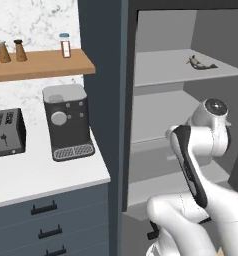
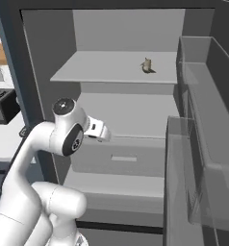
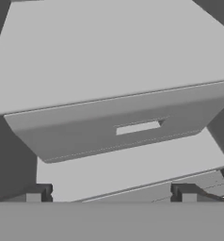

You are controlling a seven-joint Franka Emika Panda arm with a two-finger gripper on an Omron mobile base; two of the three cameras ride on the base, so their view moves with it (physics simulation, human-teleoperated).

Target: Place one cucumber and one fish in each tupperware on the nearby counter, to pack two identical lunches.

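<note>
A: Fish [image 1: 200,63] — where do you see it?
B: On the fridge's upper shelf [image 1: 166,67], far right.
A: And your gripper [image 3: 112,195]?
B: Fingers spread wide, holding nothing, facing the drawer [image 3: 118,123] lower down.

The white arm [image 1: 191,160] rises from the base, folds at a dark-striped elbow and reaches forward at mid height. Its wrist [image 2: 68,137] bends toward the front, the hand levelled forward and tilted slightly down. The gripper [image 3: 111,196] has its jaws spread wide, the two dark fingertips [image 3: 38,193] far apart, nothing between them.
</note>
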